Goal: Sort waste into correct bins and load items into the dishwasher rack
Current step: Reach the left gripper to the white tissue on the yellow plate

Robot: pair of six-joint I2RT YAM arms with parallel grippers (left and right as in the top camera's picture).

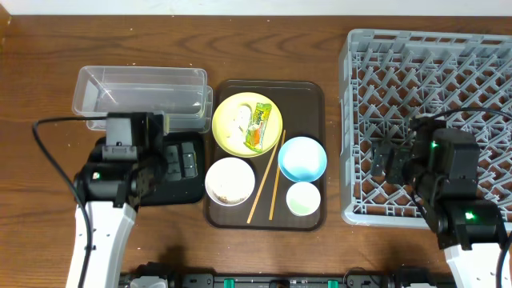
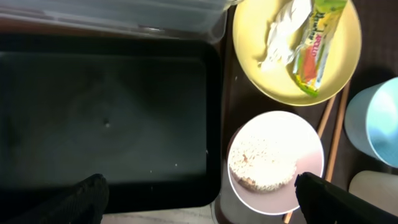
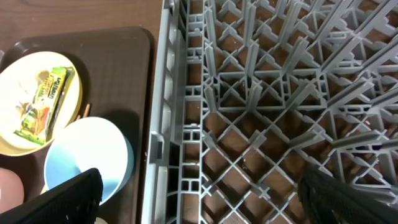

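Left gripper (image 2: 202, 198) above black bin (image 2: 106, 118), right gripper (image 3: 202, 196) above rack (image 3: 261, 93), both released, empty; wrapper (image 1: 260, 126), tissue (image 1: 240, 119) on plate (image 1: 226, 138); risk: pinching the flat wrapper may shove the plate, scattering tissue.

**Lighting and picture quality**

Overhead view: even, soft light from above. The wooden table (image 1: 48, 48) is well lit and shadows are short and faint. The clear tub (image 1: 140, 88) shows pale glare along its rims.

Left wrist view: the black tray (image 2: 106, 118) is dim and nearly featureless. The white bowl (image 2: 277, 158) is bright and slightly soft.

Right wrist view: the grey rack (image 3: 261, 93) is sharp. The fingertips (image 3: 65, 199) in the lower corners are dark and out of focus.
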